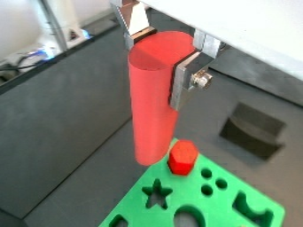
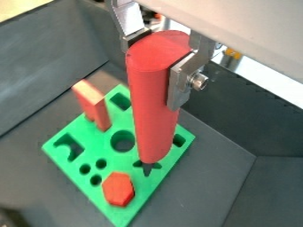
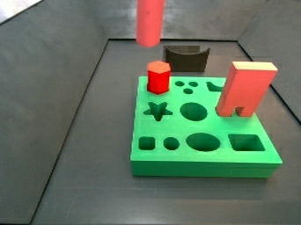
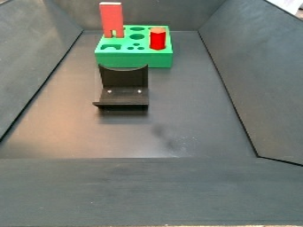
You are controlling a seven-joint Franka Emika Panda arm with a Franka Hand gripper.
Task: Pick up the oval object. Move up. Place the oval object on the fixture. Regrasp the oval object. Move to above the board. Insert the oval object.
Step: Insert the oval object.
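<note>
Dark grey matte floor [image 4: 190, 97], hemmed in by sloping dark walls [image 4: 27, 80] on every side shown. Faint pale scuff [image 4: 166, 136] near mid-floor in a side view. Beyond the wall's rim in a wrist view, bright white glare, a metal post [image 1: 50, 27] and tangled cables [image 1: 30, 60] (blurred).

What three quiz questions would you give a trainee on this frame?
1. True or false: the pincer, over the board, is shut on the upright rod.
2. Where is the hex peg? A: standing at a corner of the board. B: lying on the floor. C: in the pincer.
3. What else stands on the board besides the peg?

Key: 1 true. 2 A. 3 the salmon block.
</note>
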